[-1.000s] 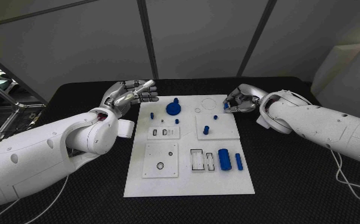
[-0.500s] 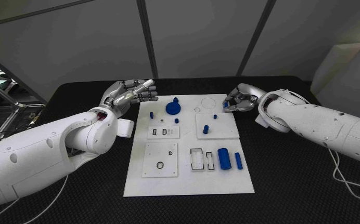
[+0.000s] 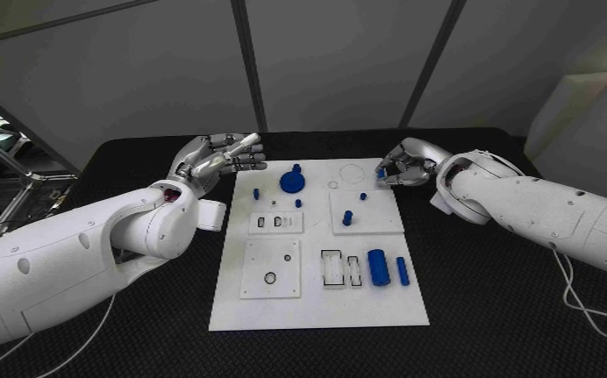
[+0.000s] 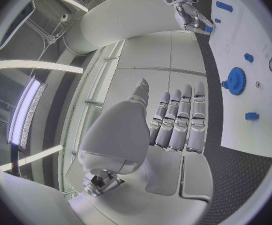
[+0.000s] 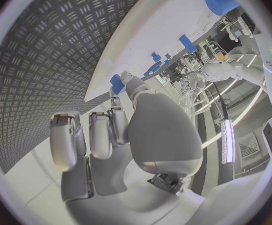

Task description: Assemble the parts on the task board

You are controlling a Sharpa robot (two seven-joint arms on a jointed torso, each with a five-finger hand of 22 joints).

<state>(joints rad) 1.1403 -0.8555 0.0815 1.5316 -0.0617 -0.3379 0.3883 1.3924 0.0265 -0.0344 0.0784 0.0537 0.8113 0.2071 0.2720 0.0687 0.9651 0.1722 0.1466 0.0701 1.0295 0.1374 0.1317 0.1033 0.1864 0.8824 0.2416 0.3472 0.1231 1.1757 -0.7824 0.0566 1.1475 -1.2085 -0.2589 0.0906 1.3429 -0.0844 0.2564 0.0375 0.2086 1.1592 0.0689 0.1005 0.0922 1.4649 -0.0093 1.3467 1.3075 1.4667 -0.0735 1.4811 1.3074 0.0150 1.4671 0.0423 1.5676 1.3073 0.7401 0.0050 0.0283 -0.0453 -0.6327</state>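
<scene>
The white task board [image 3: 317,299] lies in the middle of the table. At its far right corner my right hand [image 3: 407,166] pinches a small blue part [image 3: 381,177]; the right wrist view shows that part [image 5: 116,82] at the fingertips of the hand [image 5: 129,125], just above the board's edge [image 5: 167,25]. My left hand [image 3: 225,157] hovers off the board's far left corner, fingers stretched out side by side [image 4: 176,120], holding nothing. A blue gear [image 3: 292,182] stands near the far edge. A thick blue cylinder [image 3: 380,268] and a slim blue bar [image 3: 403,272] lie at the near right.
Several small blue pegs stand on the board, among them one [image 3: 255,194] by the left edge and one [image 3: 348,217] right of centre. Rectangular recesses [image 3: 332,269] and a ring hole [image 3: 269,279] mark the near half. Black textured table [image 3: 493,308] surrounds the board.
My right hand has edged slightly toward the far side with the small blue part still in it. The left hand has hardly moved.
</scene>
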